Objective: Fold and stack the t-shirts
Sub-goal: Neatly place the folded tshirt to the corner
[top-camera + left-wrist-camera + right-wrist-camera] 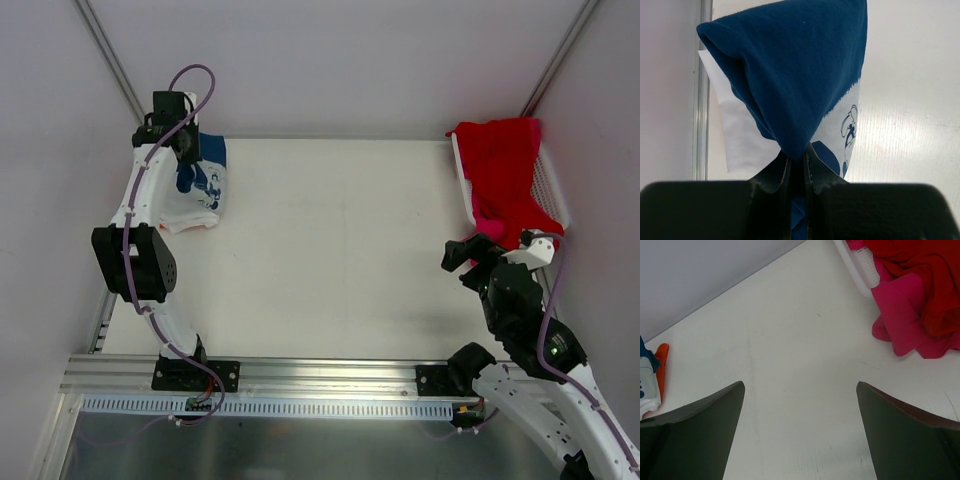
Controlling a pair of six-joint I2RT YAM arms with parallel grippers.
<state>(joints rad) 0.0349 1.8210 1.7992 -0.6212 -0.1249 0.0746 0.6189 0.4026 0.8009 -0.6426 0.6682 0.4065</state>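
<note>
My left gripper [187, 142] is at the far left of the table, shut on a fold of the navy blue t-shirt [207, 170]. In the left wrist view the navy cloth [790, 75] rises in a peak from my closed left gripper [799, 157], white print showing on its right. Under it lies a white t-shirt [737, 135], also seen from above [187, 216]. An orange edge [662, 360] peeks out of that pile. A red t-shirt [500, 160] and a pink one [490, 226] spill from the basket. My right gripper [466, 256] hangs open and empty [800, 390] above bare table.
The white mesh basket [552, 185] stands at the right edge against the wall; its rim [860, 265] is near my right gripper. White walls close in the back and both sides. A metal rail [300, 375] runs along the near edge.
</note>
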